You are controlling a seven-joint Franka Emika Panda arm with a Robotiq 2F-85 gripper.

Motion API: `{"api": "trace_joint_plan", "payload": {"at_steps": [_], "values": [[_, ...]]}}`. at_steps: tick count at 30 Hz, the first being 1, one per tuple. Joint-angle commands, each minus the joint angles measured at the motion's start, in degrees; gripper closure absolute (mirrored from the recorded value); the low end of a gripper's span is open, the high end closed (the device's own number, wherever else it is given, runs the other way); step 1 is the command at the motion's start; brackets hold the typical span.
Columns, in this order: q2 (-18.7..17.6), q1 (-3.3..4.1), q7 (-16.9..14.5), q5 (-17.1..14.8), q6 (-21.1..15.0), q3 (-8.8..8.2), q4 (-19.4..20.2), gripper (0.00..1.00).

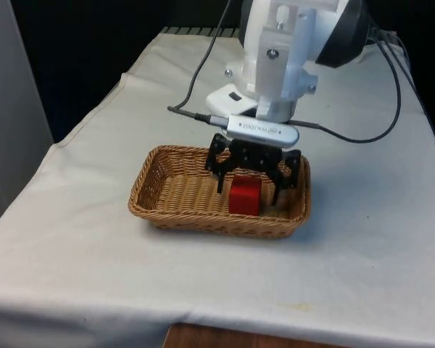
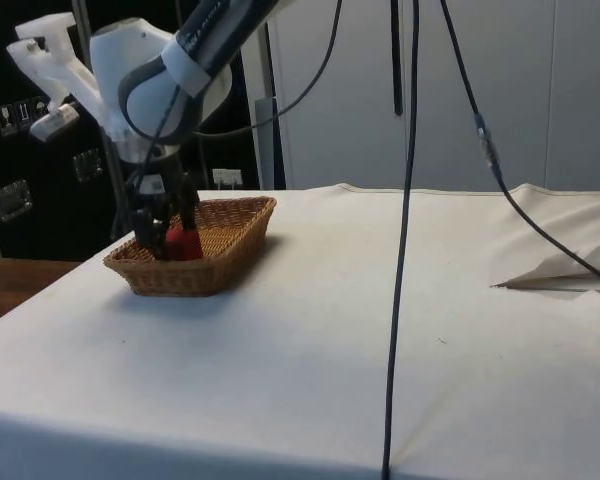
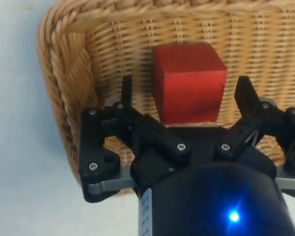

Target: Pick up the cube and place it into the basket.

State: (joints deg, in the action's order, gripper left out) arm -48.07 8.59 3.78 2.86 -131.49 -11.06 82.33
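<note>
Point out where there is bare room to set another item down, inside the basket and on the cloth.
Inside the basket, the bare wicker floor toward the front view's left is free. The end at the front view's right is crowded: the red cube sits there with the open gripper straddling it. The white cloth between basket and near table edge is bare.

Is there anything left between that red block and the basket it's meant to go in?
Nothing visible. The red block already sits on the woven floor of the basket, towards the end on the front view's right. The gripper hangs over it, its fingers spread either side with gaps, not touching it.
</note>
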Motion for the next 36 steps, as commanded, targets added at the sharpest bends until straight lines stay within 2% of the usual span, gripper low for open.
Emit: {"api": "trace_joint_plan", "payload": {"at_steps": [1,10,11,14,18,24,26,27,32,33,36], "values": [[0.74,0.17,-0.06,0.11,0.46,-0.06,0.34,0.0],[3.5,0.34,-0.17,0.34,3.44,-0.11,0.17,0.0],[2.81,0.23,-0.06,0.23,2.75,0.0,0.0,0.0],[4.81,0.34,-0.29,0.46,4.93,-0.11,0.23,0.0],[5.21,0.23,-0.34,0.4,5.56,0.0,0.0,0.0],[7.51,0.46,-0.46,0.92,7.51,-0.11,0.52,0.0],[7.22,0.29,-0.46,0.74,7.73,0.0,0.11,0.0],[8.08,0.52,-0.4,1.03,7.85,-0.17,0.8,0.0],[10.26,0.69,-0.4,1.43,8.02,-0.17,2.46,0.0],[9.57,0.46,-0.46,1.2,8.65,0.0,1.66,0.0],[12.2,0.8,-0.46,1.83,7.79,-0.11,4.3,0.0]]}}
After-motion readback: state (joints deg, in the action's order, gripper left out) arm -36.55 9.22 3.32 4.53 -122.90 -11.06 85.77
